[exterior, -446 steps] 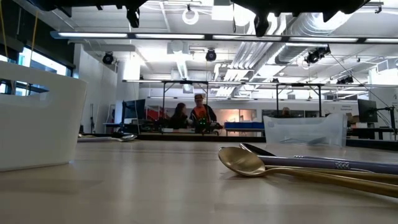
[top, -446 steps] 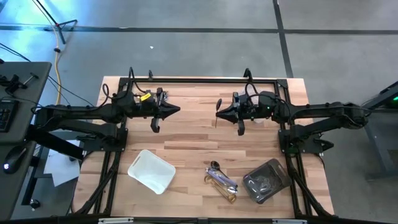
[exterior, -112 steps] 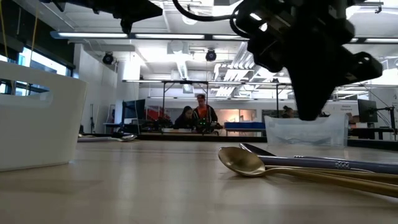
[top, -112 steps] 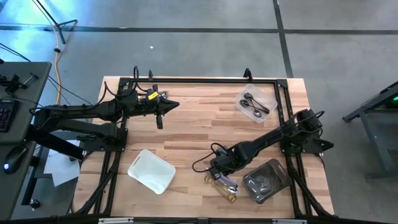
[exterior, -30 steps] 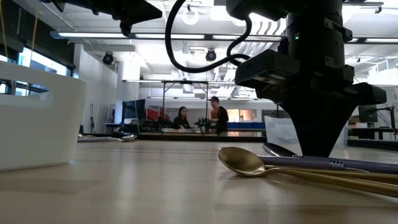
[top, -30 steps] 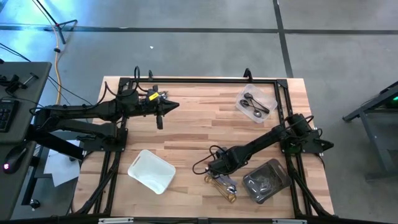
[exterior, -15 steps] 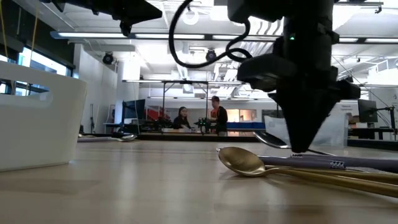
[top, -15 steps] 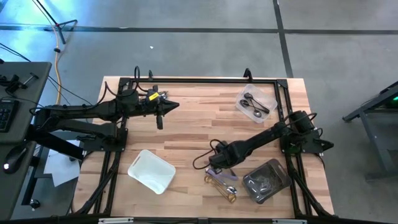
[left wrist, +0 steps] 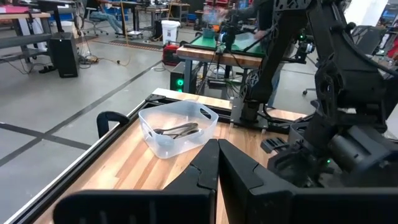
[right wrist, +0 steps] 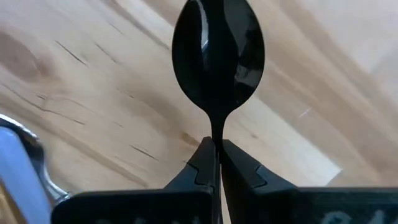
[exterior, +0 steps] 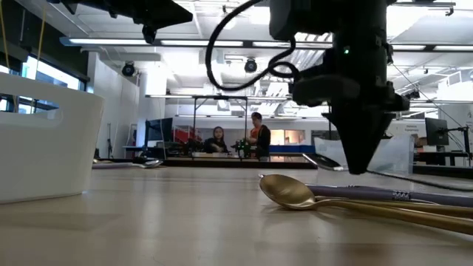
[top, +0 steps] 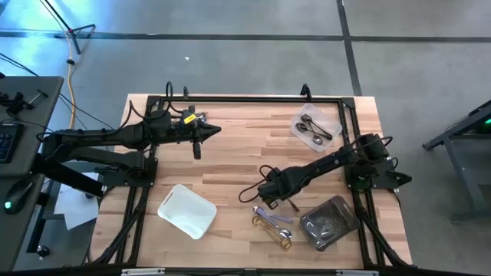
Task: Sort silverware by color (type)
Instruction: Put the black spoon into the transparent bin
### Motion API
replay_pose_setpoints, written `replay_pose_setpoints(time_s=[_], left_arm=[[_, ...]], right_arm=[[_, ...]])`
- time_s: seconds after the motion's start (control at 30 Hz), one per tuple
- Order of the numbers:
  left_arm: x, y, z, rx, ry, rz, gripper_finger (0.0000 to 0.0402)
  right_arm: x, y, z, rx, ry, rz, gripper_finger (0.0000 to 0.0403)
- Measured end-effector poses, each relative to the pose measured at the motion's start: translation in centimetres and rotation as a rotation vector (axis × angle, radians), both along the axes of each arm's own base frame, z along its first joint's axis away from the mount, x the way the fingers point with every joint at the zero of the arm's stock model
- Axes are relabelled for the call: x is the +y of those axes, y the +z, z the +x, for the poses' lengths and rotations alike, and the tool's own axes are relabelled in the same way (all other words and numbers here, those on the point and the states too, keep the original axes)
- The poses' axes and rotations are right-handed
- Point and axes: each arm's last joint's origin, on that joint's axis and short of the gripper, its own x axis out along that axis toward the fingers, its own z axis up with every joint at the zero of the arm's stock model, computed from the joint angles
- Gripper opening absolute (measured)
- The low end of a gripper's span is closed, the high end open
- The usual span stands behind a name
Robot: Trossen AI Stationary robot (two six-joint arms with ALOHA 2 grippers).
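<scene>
High view shows the right pincer [top: 261,203] reached out over the middle of the table's [top: 238,157] near half, its fingers clamped on the handle of a dark spoon [right wrist: 218,50]; the right wrist view shows the spoon's black bowl sticking out past the closed fingertips, clear of the wood below. In the low view this pincer hangs above the table with the dark spoon's bowl [exterior: 325,160] jutting out to one side, lifted off the surface. Just beside it toward the near edge lies the rest of the loose silverware [top: 274,223], a small heap with gold and silver pieces; in the low view a gold spoon [exterior: 292,192] lies on the table with a grey handle [exterior: 384,194] resting against it. A clear tray [top: 314,129] sits near the far right corner of the table and holds three dark spoons [top: 310,127]; the left wrist view shows the same tray [left wrist: 178,127] with the dark pieces inside. A second clear tray [top: 328,222] near the near right corner holds silvery pieces whose kind I cannot tell. A white tray [top: 186,210] stands toward the near left part of the table, tilted against the table's edges. The left pincer [top: 207,131] waits over the far left part of the table, its fingers pressed together on nothing.
</scene>
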Motion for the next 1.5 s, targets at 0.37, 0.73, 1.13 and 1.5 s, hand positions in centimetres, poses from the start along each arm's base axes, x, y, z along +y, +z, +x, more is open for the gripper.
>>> replay_pose_setpoints(time_s=[0.37,0.73,1.13,1.5], left_arm=[[-1.2,0.7,-0.9,-0.043,-0.364,-0.105,0.0000],[-1.4,1.3,-2.4,-0.046,-0.356,-0.045,0.0000],[-0.3,1.3,-1.1,-0.115,-0.044,-0.168,0.0000],[0.3,1.1,1.8,-0.237,-0.081,-0.145,0.0000]], right_arm=[[-2.6,3.9,-2.6,-0.046,0.124,-0.035,0.0000],[-5.8,5.3,-10.5,-0.341,0.084,-0.001,0.0000],[-9.9,4.2,-11.0,-1.058,0.260,-0.121,0.0000],[-12.8,11.7,-8.6,-1.310,0.435,-0.369,0.0000]])
